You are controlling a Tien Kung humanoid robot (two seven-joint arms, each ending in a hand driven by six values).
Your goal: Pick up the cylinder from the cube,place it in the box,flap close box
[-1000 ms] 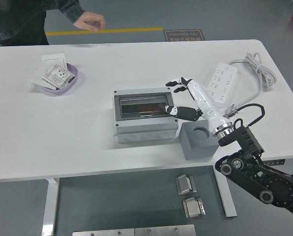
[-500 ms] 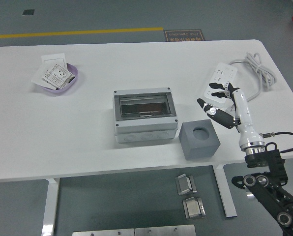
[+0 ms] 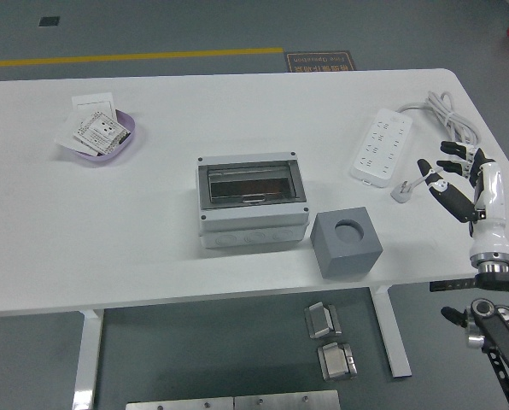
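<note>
Head view is showing the right hand (image 3: pixel 456 184) hanging over the table's (image 3: pixel 152 248) right edge, its fingers (image 3: pixel 439 188) spread apart and gripping nothing, well apart from everything the task concerns. The left arm is not appearing anywhere in this view.

Near the table's middle, the box (image 3: pixel 252 201) is sitting with its dark see-through flap (image 3: pixel 248 184) lying flat over the opening, so it is looking closed. Just beside the box, toward the near edge, the grey cube (image 3: pixel 347 243) is resting with its round socket (image 3: pixel 349 230) facing up and empty. No cylinder is showing on the cube or on the bare tabletop; judging by the empty socket and the lowered flap, it is probably lying inside the box, though the tinted flap is hiding the contents too much to confirm.

A white power strip (image 3: pixel 382 145) with its coiled cable (image 3: pixel 447 115) is lying by the far right corner, close to the hand but not touching it. A purple bowl (image 3: pixel 125 143) holding cards (image 3: pixel 95 126) is sitting by the far left corner. With the hand clear and slack, the task is looking finished.
</note>
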